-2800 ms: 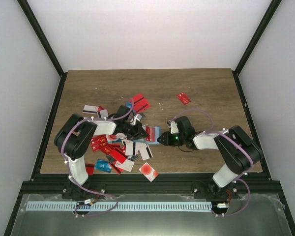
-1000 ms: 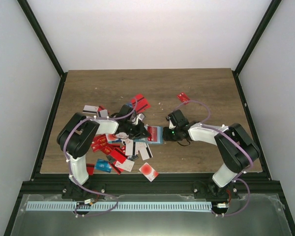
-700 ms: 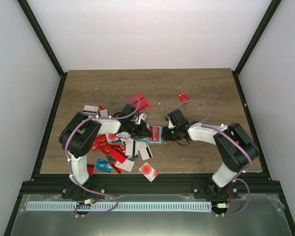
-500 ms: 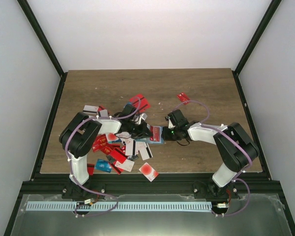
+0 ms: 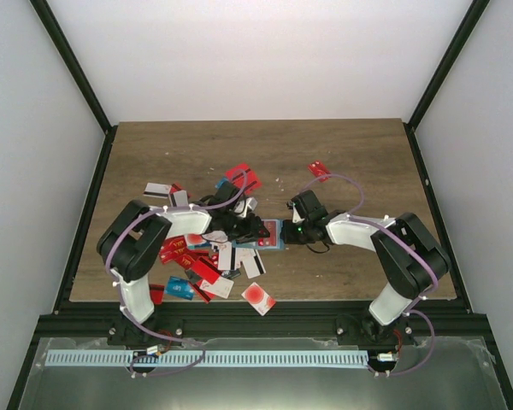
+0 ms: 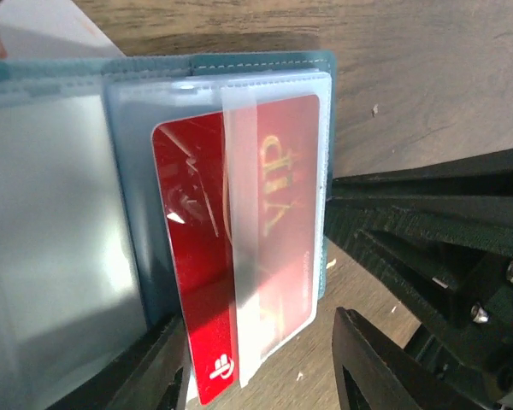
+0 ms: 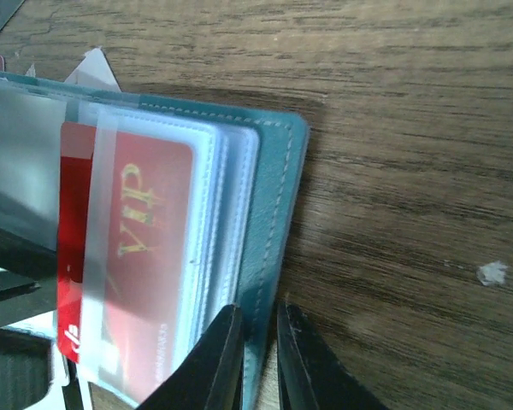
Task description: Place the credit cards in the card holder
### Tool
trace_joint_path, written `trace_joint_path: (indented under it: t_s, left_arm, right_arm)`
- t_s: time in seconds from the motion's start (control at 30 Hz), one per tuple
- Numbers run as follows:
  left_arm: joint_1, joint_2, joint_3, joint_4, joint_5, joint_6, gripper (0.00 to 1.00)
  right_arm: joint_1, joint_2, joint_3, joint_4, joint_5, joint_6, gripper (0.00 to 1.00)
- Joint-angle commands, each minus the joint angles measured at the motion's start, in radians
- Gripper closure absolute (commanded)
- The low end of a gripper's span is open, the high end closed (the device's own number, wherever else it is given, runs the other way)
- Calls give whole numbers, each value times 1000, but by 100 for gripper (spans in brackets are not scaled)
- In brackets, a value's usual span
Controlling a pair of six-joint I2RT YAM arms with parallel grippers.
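The teal card holder (image 5: pixel 272 233) lies open on the table between my two grippers. A red card (image 6: pixel 239 239) marked VIP sits partly inside its clear pocket, its left side sticking out. My left gripper (image 6: pixel 258 326) is open, its jaws standing apart on either side of the card. My right gripper (image 7: pixel 258 312) is shut on the edge of the holder's teal cover (image 7: pixel 275 192), and in the top view it (image 5: pixel 289 232) is at the holder's right side. The same red card (image 7: pixel 145 231) shows in the right wrist view. Loose credit cards (image 5: pixel 207 258) lie piled under the left arm.
A lone red card (image 5: pixel 321 170) lies on the wood behind the right arm. A white card with a red dot (image 5: pixel 258 297) and a blue card (image 5: pixel 179 287) sit near the table's front edge. Red cards (image 5: pixel 244 179) also lie behind the left gripper.
My left gripper has opened and let go of the red card, which stays partly in the pocket. The right gripper has kept its grip on the holder and shifted a little.
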Motion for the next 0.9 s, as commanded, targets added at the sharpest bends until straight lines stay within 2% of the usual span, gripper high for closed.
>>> trace_joint_path:
  t_s: [0.0, 0.27, 0.33, 0.37, 0.4, 0.5, 0.6, 0.7, 0.87]
  left_arm:
    - [-4, -54, -23, -127, -82, 41, 49]
    - [-15, -157, 16, -257, -140, 92, 32]
    - [-17, -181, 34, -285, -165, 112, 32]
    - [-17, -190, 40, -297, -187, 123, 34]
    - [-17, -195, 48, -307, -211, 138, 41]
    - [-18, -184, 68, -307, -250, 180, 71]
    - [-19, -162, 78, -275, -239, 207, 89]
    - [-21, -128, 95, -257, -227, 224, 96]
    - [-23, -66, 124, -241, -229, 244, 96]
  right_arm:
    - [12, 20, -6, -60, 50, -12, 86]
    - [6, 3, 9, -63, 50, -22, 85]
    - [0, -11, 12, -64, 43, -27, 85]
    - [-3, -19, 14, -65, 40, -30, 85]
    - [-7, -27, 19, -69, 35, -34, 84]
    - [-18, -52, 29, -80, 28, -42, 83]
    - [-26, -81, 40, -96, 15, -45, 81]
    - [-32, -114, 44, -107, 4, -42, 80]
    - [-41, -168, 31, -111, -20, -31, 79]
